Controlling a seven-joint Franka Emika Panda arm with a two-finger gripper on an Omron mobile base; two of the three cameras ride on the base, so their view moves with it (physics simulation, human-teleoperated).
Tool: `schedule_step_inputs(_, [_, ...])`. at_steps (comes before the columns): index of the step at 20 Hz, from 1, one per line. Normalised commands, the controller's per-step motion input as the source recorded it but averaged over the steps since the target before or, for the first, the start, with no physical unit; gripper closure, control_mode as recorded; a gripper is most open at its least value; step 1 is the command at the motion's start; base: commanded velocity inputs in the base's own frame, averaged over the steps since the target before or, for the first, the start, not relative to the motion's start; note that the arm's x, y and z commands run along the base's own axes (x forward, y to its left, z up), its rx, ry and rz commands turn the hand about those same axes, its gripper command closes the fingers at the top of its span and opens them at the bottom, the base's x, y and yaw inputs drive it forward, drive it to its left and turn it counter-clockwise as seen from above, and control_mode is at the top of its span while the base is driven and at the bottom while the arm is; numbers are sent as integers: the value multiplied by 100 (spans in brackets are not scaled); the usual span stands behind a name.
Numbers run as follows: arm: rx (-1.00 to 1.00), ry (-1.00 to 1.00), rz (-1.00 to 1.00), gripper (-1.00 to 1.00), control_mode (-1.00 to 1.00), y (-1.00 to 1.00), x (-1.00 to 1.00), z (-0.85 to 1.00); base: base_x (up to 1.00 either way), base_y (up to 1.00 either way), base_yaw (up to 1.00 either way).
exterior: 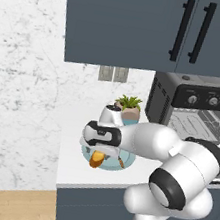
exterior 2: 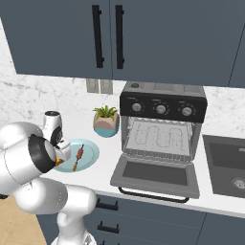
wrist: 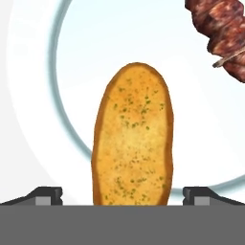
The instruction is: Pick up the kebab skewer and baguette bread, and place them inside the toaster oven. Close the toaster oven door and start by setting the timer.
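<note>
Claw [wrist: 122,194] hangs over the pale blue plate [wrist: 62,95], jaws spread wide and holding nothing; its two dark tips sit at the lower left and lower right of the hand view, the baguette [wrist: 132,139] standing between them.

Baguette lies on the plate, long axis running straight up the centre of the hand view. In the left base view it shows as an orange end [exterior: 96,159] under the wrist, lower middle of frame.

Kebab skewer [wrist: 221,26] sits at the upper right of the hand view, apart from the bread, on the same plate. In the right base view it lies at centre left [exterior 2: 79,154].

Toaster oven [exterior 2: 162,107] stands at centre right of the right base view on the white desk [exterior 2: 158,191], its door [exterior 2: 155,173] dropped flat, rack bare.

Step in hand, as I judge it: grasping the bread.
- Jaws already straddle the loaf across its short width. Good alignment; hold it.
- Descend straight, so the tips pass either side of the crust, not onto it.
- Close near mid-length, or the loaf may pivot.
- Keep clear of the skewer.

Potted plant [exterior 2: 106,120] stands behind the plate.
</note>
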Motion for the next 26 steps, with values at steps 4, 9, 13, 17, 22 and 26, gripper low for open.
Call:
schedule_step_inputs(4, [1, 0, 0, -100, -100, -7, 0, 0, 0, 0, 0])
schedule_step_inputs(9, [1, 0, 0, -100, -100, -9, 0, 0, 0, 0, 0])
schedule_step_inputs(13, [0, 0, 0, -100, -100, 0, 0, -5, 0, 0, 0])
schedule_step_inputs(17, [0, 0, 0, -100, -100, 0, 0, -8, 0, 0, 0])
schedule_step_inputs(22, [0, 0, 0, -100, -100, 0, 0, -5, 0, 0, 0])
schedule_step_inputs(26, [0, 0, 0, -100, -100, 0, 0, -10, 0, 0, 0])
